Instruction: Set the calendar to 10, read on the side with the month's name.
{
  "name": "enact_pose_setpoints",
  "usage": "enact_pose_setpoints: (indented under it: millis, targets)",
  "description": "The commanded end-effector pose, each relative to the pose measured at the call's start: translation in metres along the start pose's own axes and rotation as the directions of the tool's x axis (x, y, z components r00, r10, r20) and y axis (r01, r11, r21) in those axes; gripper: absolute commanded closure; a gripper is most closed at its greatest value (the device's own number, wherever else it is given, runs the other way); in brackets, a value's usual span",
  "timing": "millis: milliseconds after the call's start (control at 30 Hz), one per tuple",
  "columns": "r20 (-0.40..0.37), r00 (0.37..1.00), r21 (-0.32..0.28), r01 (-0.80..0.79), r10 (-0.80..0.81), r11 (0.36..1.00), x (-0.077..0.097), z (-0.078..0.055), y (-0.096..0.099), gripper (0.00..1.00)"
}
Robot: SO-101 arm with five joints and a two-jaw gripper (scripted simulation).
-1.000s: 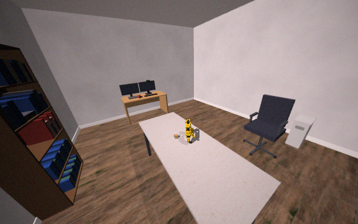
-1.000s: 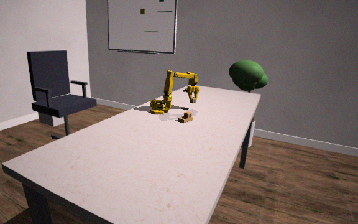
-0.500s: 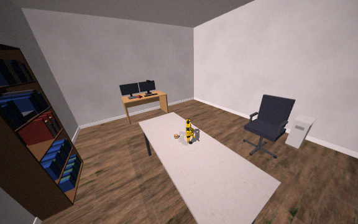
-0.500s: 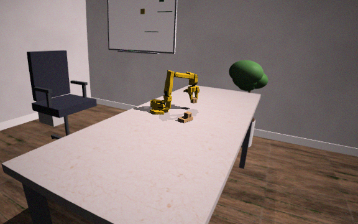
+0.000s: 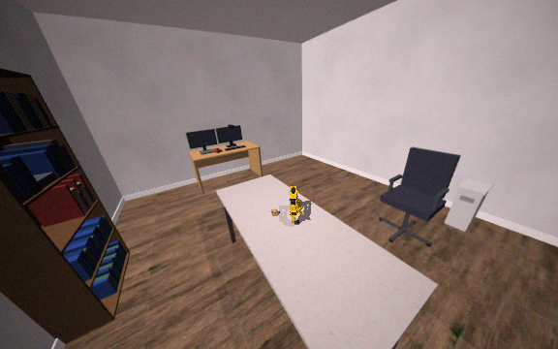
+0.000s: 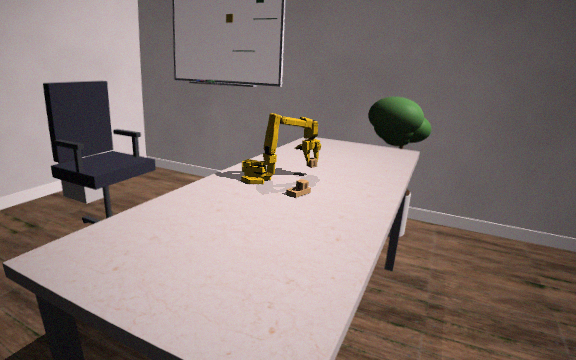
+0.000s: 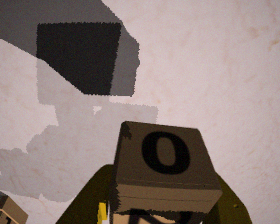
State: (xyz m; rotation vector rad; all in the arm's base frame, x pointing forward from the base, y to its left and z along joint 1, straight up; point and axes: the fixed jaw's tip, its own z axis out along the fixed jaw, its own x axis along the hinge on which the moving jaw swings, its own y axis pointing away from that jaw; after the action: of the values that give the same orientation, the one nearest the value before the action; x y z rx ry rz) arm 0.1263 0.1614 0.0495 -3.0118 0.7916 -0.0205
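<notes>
My gripper (image 6: 312, 158) (image 7: 166, 192) is shut on a brown cube (image 6: 313, 163) (image 7: 156, 187), held above the table. In the wrist view the cube's face toward the camera shows a dark 0, and part of another dark mark shows on a lower face at the frame's bottom edge. The wooden tray (image 6: 294, 194) lies on the table nearer the exterior camera, apart from the gripper. The other cube (image 6: 302, 184) stands in the tray at one end; its digits are too small to read. A brown corner at the wrist view's lower left cannot be told apart as cube or tray.
The long pale table (image 5: 337, 271) (image 6: 208, 250) carries the arm's base (image 6: 254, 179), which is beside the tray. The arm's shadows fall around the base and in the wrist view. A chair (image 5: 421, 179) (image 6: 98, 160) stands off the table's side.
</notes>
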Motion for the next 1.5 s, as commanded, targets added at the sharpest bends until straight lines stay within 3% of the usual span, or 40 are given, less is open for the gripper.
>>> enact_pose_setpoints:
  millis: [0, 1467]
  targets:
    - [-0.002, 1.000, 0.024, 0.006, -0.006, 1.000, -0.001, -0.003, -0.003, 1.00]
    - [-0.002, 1.000, 0.024, 0.006, -0.006, 1.000, -0.001, 0.015, -0.003, 1.00]
